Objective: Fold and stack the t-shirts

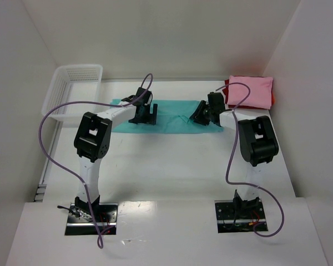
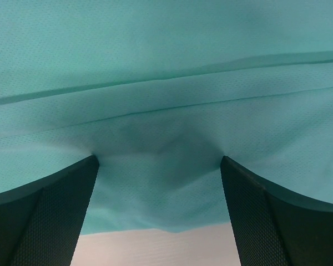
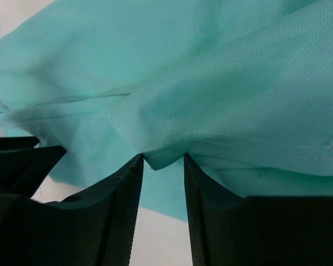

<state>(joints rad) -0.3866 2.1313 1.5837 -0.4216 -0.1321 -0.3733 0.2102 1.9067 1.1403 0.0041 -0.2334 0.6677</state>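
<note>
Cloth fills both wrist views: a fine, pin-holed knit with a faint sheen, the fabric of the teal-green t-shirt (image 1: pixel 175 119). From above we see it as a long, flat band across the far middle of the white table (image 1: pixel 172 160), its edges straight and its near corners slightly flared.

We find the left gripper (image 2: pixel 159 159) set down on the left part of that band with its jaws spread wide. Its dark fingers (image 2: pixel 44 221) have a cross-hatched, rubbery face and curve in to blunt tips. The shirt lies beneath and between them in soft lengthwise folds, with nothing clamped.

We see the right gripper (image 3: pixel 162 158) at the right part of the band with its jaws narrow. A stitched hem corner dips into the slot between the two wedge-shaped tips and touches both. It is not yet pinched fast but merely resting there.

At the far right corner lies the pink t-shirt (image 1: pixel 252 91), folded into a neat rectangle on top of the red t-shirt (image 1: pixel 273 100), which shows only as a thin rim. A white plastic mesh basket (image 1: pixel 80 72) stands at the far left, just beside the teal band's end.
</note>
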